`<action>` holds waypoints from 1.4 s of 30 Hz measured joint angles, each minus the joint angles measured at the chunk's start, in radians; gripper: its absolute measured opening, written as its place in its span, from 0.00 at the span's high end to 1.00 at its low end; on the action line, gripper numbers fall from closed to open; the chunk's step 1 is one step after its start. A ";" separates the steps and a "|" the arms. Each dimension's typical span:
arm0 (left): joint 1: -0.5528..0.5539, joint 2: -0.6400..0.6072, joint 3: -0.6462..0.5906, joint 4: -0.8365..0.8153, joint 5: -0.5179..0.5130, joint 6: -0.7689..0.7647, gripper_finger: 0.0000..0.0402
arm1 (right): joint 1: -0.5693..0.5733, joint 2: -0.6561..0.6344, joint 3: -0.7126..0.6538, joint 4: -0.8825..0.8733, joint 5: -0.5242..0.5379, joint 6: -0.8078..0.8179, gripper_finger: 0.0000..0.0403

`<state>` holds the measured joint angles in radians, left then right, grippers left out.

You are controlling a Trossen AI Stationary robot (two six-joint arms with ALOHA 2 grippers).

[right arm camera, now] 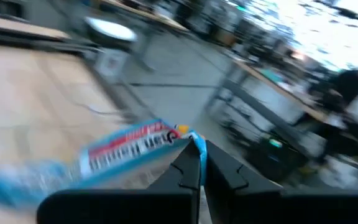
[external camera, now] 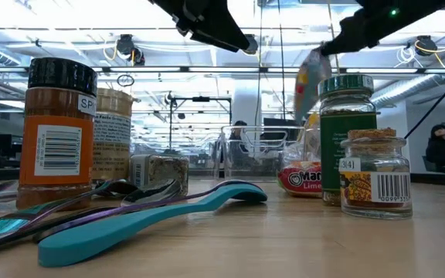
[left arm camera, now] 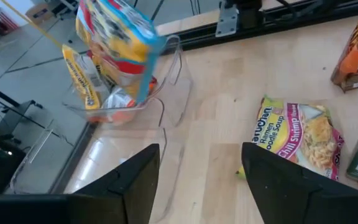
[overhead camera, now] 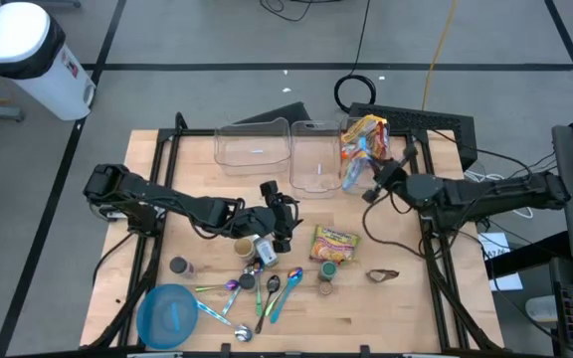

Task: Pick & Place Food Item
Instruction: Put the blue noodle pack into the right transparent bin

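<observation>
A: Snack packet, blue-and-yellow crinkly foil (left arm camera: 114, 43), hangs over the clear plastic bins (overhead camera: 267, 149), pinched by its top seam in the right gripper (right arm camera: 199, 163), jaws closed on it.

B: Left gripper (left arm camera: 197, 180)?

A: Jaws apart, empty, above the desk (overhead camera: 416, 308). Packet looks light, floppy, slippery; seam grip seems best.

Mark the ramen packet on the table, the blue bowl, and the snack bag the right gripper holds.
ramen packet (overhead camera: 334, 244), high view, centre of its printed face.
blue bowl (overhead camera: 153, 320), high view, left side of its rim.
snack bag (right arm camera: 126, 147), right wrist view, red-and-white printed band, pinched by the right gripper (right arm camera: 199, 155).
</observation>
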<state>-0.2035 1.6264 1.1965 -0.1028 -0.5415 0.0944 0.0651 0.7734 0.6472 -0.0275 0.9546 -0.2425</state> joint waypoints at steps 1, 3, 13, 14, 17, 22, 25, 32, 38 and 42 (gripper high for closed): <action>0.000 0.000 0.000 -0.001 0.000 -0.002 0.42 | -0.005 0.009 0.000 0.000 0.024 0.000 1.00; 0.000 0.000 0.000 -0.001 0.000 -0.002 0.42 | -0.025 0.028 0.000 0.000 0.041 -0.002 1.00; 0.000 0.000 0.000 -0.001 0.002 -0.007 0.42 | -0.275 0.187 0.000 0.020 0.040 -0.007 1.00; 0.000 0.000 0.000 -0.001 0.002 -0.007 0.42 | -0.304 0.209 0.000 0.037 0.040 -0.009 1.00; 0.000 0.000 0.000 -0.001 0.002 -0.007 0.42 | -0.388 0.273 0.000 0.100 0.039 -0.013 1.00; 0.000 0.000 0.000 -0.002 0.002 -0.007 0.42 | -0.500 0.385 0.000 0.175 0.040 -0.044 1.00; 0.000 0.000 0.000 -0.007 0.003 -0.007 0.42 | -0.550 0.443 0.000 0.180 0.040 -0.049 1.00; 0.002 0.000 0.000 -0.007 0.011 -0.016 0.42 | -0.584 0.523 0.000 0.211 -0.104 -0.032 1.00; 0.003 0.000 0.000 -0.007 0.019 -0.024 0.42 | -0.584 0.535 0.000 0.273 -0.171 -0.031 1.00; 0.003 0.000 0.000 -0.007 0.020 -0.025 0.42 | -0.590 0.536 0.000 0.293 -0.171 0.002 1.00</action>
<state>-0.2005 1.6264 1.1965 -0.1097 -0.5213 0.0692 -0.5246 1.3090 0.6472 0.2657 0.7838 -0.2400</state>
